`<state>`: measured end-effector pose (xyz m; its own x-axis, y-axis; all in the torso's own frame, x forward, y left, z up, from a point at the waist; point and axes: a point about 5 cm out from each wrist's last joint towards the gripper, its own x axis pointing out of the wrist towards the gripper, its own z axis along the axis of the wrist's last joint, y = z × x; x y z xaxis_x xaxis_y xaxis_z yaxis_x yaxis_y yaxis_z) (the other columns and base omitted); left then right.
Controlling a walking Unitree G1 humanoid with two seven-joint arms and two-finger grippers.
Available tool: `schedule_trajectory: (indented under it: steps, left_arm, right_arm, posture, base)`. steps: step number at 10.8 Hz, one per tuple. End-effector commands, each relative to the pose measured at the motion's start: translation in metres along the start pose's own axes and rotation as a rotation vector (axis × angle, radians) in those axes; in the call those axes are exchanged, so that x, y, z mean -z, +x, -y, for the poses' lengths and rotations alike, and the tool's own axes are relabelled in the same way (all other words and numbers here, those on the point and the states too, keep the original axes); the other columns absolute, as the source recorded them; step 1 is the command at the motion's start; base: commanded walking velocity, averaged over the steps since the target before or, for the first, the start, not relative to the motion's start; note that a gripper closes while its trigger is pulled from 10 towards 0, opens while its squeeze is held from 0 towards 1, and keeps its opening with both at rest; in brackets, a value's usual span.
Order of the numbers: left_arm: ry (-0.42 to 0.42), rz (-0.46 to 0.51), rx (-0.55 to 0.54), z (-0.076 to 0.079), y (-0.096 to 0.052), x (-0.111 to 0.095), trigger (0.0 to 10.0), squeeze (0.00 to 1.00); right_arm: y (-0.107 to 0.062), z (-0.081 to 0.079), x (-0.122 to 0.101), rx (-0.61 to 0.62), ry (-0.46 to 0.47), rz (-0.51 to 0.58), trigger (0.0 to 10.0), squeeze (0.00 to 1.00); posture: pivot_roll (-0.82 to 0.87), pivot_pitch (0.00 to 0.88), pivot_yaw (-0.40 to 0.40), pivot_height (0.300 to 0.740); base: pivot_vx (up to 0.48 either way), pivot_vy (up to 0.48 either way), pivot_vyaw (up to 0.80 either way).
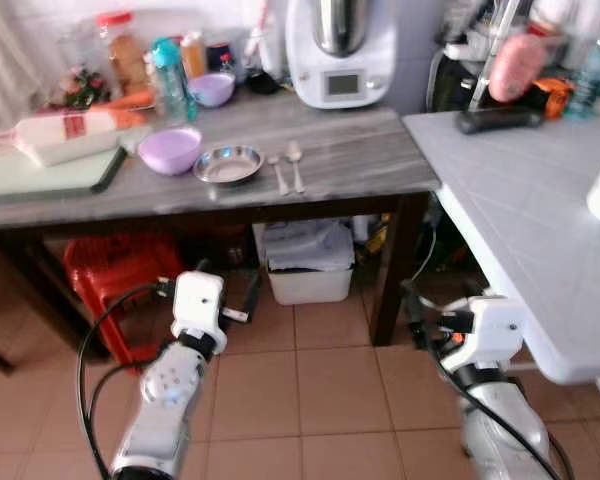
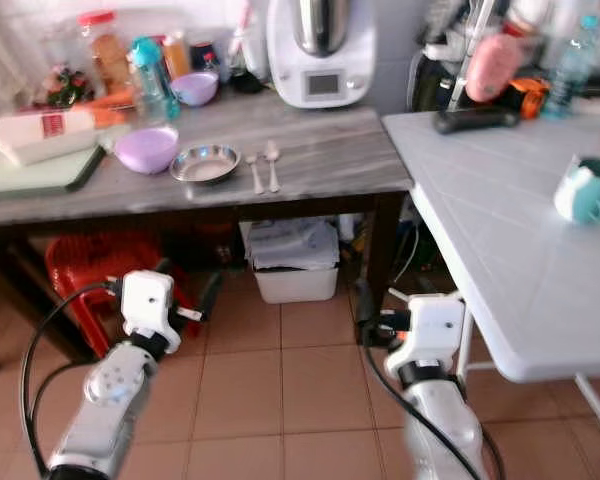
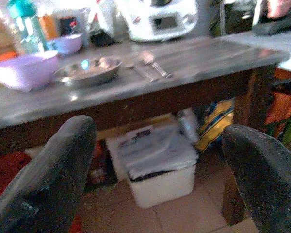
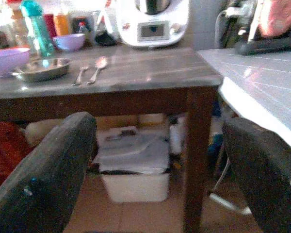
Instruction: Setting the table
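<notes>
On the grey wooden table (image 1: 360, 160) stand a purple bowl (image 1: 170, 150) and a shallow steel dish (image 1: 228, 164). A fork (image 1: 279, 174) and a spoon (image 1: 296, 165) lie side by side to the right of the dish. Both arms are held low in front of this table, above the tiled floor. My left gripper (image 3: 157, 131) is open, with nothing between its fingers, and it looks at the table's front edge. My right gripper (image 4: 160, 125) is open too, near the dark table leg (image 1: 390, 270). The white table (image 1: 540, 210) runs along the right.
At the back of the grey table are a white kitchen machine (image 1: 340, 50), a teal bottle (image 1: 170, 75), a small purple bowl (image 1: 212, 88) and jars. A cutting board (image 1: 40, 170) with a white package (image 1: 65, 132) lies left. Under the table are a red stool (image 1: 115, 275) and a white bin (image 1: 305, 270).
</notes>
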<state>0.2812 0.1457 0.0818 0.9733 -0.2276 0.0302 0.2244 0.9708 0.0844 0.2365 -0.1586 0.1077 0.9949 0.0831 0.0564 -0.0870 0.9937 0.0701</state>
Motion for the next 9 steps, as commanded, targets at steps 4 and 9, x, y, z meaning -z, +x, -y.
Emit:
schedule_trajectory:
  steps: [4, 9]
  left_arm:
    - [-0.012, -0.003, -0.001, -0.0018, 0.0003, -0.0002, 10.0, 0.0]
    - [-0.016, -0.002, 0.009, -0.0005, 0.0006, -0.0017, 10.0, 0.0]
  right_arm:
    - [0.0032, 0.0003, -0.0039, -0.002, -0.004, 0.01, 10.0, 0.0]
    - [0.0014, -0.003, -0.0022, -0.002, 0.0, 0.006, 10.0, 0.0]
  posture:
    - [0.01, 0.0, 0.063, 0.74]
    - [0.01, 0.0, 0.069, 0.74]
  base:
    - [0.0, -0.349, 0.0]
    - [0.0, -0.344, 0.0]
